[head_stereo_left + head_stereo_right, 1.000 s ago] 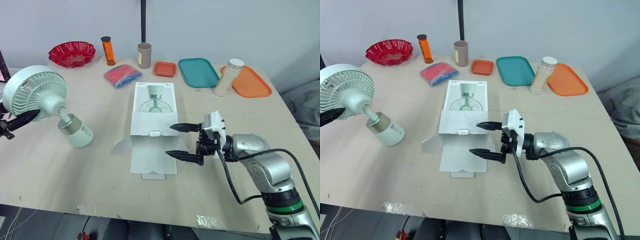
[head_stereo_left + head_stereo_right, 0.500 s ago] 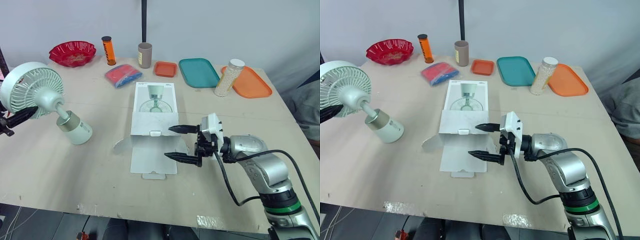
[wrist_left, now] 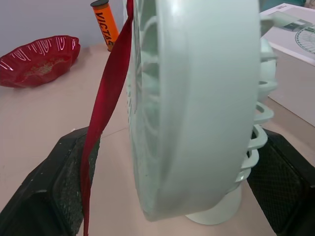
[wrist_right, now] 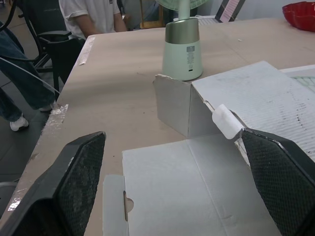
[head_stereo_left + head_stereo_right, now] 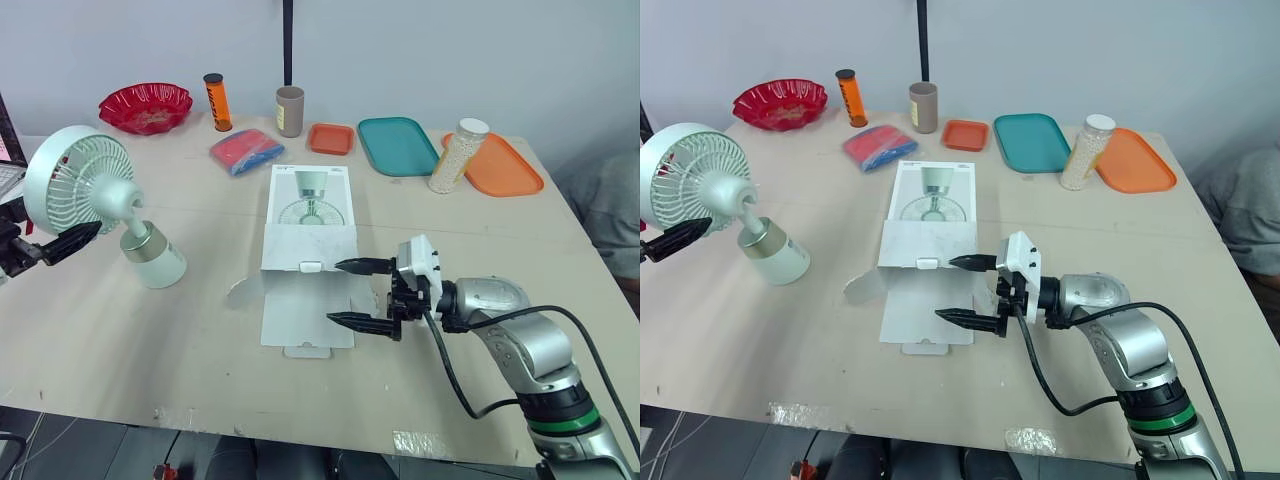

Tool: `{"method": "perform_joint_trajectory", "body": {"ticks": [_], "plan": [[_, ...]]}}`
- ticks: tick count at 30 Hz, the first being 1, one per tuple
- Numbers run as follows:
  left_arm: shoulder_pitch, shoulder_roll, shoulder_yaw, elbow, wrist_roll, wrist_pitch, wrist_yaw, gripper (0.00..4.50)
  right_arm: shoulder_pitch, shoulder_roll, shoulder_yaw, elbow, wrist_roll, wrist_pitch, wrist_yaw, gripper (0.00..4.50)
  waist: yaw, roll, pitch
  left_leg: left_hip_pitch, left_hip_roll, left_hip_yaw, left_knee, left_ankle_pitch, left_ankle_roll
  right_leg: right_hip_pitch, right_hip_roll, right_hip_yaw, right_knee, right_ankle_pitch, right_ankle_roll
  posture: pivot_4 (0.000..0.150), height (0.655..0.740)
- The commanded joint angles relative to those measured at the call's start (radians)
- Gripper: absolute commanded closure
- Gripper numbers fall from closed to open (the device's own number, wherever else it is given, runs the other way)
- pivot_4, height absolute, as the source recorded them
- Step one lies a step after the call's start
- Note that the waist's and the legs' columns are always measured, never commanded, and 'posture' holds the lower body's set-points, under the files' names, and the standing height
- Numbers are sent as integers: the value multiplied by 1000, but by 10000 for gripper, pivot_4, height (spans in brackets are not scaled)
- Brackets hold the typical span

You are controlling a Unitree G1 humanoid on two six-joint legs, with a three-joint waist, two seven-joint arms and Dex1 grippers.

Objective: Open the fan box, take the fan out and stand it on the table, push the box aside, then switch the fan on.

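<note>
Nearest on the light wooden bench (image 5: 150,350), the right pincer (image 5: 335,292) is hovering with its two black fingers spread wide and gripping nothing, over the open front flap (image 5: 305,318) of the white cardboard fan box (image 5: 308,225). The box is lying flat at the bench's middle, printed face up. Well to its left, the left pincer (image 3: 177,147) is open around the round grille head of the pale green fan (image 5: 108,197), one finger on each side. The fan is out of the box and standing upright, with its gold-banded cylindrical base resting on the bench. Along the far edge are sitting a red bowl (image 5: 145,105), an orange tube (image 5: 214,101), a blue-and-red packet (image 5: 245,150), a beige cup (image 5: 289,110) and a teal tray (image 5: 397,144).
</note>
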Motion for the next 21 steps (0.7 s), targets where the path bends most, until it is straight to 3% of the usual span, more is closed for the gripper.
{"method": "perform_joint_trajectory", "body": {"ticks": [1, 6, 12, 15, 18, 21], "plan": [[-25, -8, 65, -46, -46, 19, 22, 300, -2, -2, -8, -37, 3, -18, 2, 0, 0, 0, 0, 0, 0, 0, 0, 0, 0, 0, 0, 0, 0, 0, 0, 1500, 7389], [39, -28, 171, -123, -84, 47, 42, 300, -17, 1, -3, -20, 0, -23, 14, 0, -2, 0, 0, 0, 0, 0, 0, 0, 0, 0, 0, 0, 0, 0, 0, 1500, 7389], [93, -126, 297, -238, -146, 46, 122, 300, -42, 6, 5, 13, -6, -34, 33, 0, 0, 0, 0, 0, 0, -1, 0, 0, 0, 1, 0, -1, 0, 0, 0, 1500, 7389], [68, -171, 347, -292, -215, 65, 203, 300, -54, 6, 7, 29, -8, -39, 44, 0, 0, -2, -1, 0, 0, -2, 1, 0, 0, 2, 0, -1, 0, 0, 0, 1500, 7389], [25, -176, 391, -395, -410, 152, 302, 300, -68, 4, 6, 47, -7, -41, 55, 0, 1, -2, -1, 0, 0, -3, 1, 0, -1, 2, 0, -3, 0, 0, 0, 1500, 7389], [8, -166, 360, -455, -438, 164, 345, 300, -76, 4, 10, 53, -8, -43, 69, 0, 1, -3, -1, 0, -1, -5, 1, 0, -1, 3, 0, -3, 0, 0, 0, 1500, 7389]]}}
